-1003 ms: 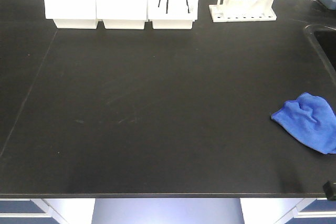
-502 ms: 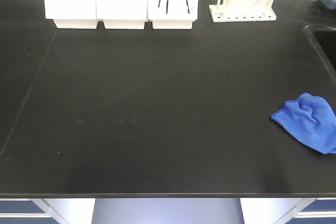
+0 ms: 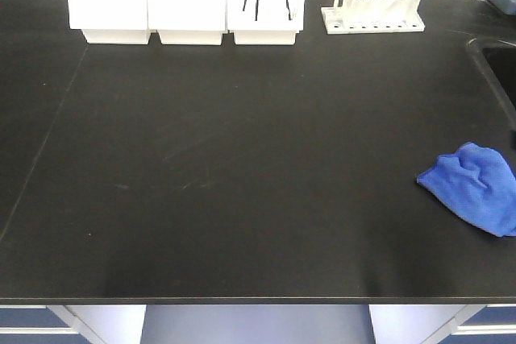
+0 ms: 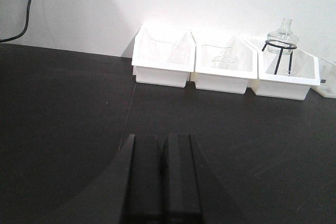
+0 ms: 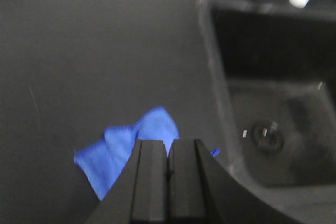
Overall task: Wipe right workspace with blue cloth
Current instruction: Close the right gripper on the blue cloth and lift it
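Right gripper (image 5: 168, 176) is pinched shut on nothing, hanging over the blue cloth (image 5: 123, 153) and looking down at it. My guess is it's lined up there for the pickup. The wrist view is pretty blurry, so I can't judge the height well. The cloth sits crumpled in a loose heap on the black bench (image 3: 242, 167), near the right edge and close to the sink (image 5: 268, 103). That puts it on the right arm's side, so using that arm makes sense.

Left gripper (image 4: 160, 177) is closed too and empty, parked low over the bench and pointing at the white bins (image 4: 226, 64), well away from the cloth. I reckon it's just keeping out of the way.

I'd say the fingers need to open before dropping onto the heap. The right workspace shows in my front and right wrist views, and no wiping has started.
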Controlling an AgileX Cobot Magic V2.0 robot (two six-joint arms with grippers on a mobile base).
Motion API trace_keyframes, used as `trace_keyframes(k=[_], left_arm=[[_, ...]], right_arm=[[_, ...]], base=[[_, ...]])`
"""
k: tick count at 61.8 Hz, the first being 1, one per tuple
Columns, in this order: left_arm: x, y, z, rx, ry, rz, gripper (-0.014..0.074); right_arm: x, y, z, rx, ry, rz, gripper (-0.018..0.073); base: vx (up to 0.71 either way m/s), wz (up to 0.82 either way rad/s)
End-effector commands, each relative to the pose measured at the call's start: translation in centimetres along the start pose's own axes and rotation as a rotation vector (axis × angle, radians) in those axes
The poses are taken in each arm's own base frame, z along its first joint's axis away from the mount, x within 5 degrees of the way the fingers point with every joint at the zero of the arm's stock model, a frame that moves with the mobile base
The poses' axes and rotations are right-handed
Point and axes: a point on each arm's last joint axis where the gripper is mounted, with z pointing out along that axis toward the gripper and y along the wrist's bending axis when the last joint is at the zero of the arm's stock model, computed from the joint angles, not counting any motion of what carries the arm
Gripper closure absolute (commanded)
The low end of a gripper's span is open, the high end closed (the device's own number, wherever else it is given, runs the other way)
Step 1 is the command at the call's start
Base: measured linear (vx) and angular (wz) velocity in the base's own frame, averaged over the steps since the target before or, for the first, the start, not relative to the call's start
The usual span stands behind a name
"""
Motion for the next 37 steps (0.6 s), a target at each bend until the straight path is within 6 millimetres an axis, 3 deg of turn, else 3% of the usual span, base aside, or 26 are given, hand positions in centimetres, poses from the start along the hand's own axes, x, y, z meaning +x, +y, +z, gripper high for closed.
trace_keyframes(k=[1, 9, 18, 28, 37], left_arm=[[0.2, 0.0, 0.0, 0.014, -0.064, -0.015, 0.0602], [0.2, 0.0, 0.0, 0.014, -0.064, -0.015, 0.0602], [0.2, 0.0, 0.0, 0.014, -0.064, -0.015, 0.0602], [0.2, 0.0, 0.0, 0.014, -0.064, -0.015, 0.0602], [0.2, 0.0, 0.0, 0.014, -0.064, -0.015, 0.0602]], right_arm=[[-1.5, 0.0, 1.9, 0.001, -0.042, -0.036, 0.0501], [-1.0, 0.4, 4.9, 0.003, 0.037, -0.117, 0.0417], [-0.3, 0.7, 7.7, 0.004, 0.106, -0.189, 0.0249], [0.6, -0.5, 10.9, 0.019, 0.125, 0.0, 0.0046], [1.9, -2.2, 13.4, 0.042, 0.145, 0.145, -0.0029]], base=[[0.0, 0.0], [0.0, 0.0], [0.0, 0.0], [0.0, 0.0], [0.0, 0.0]])
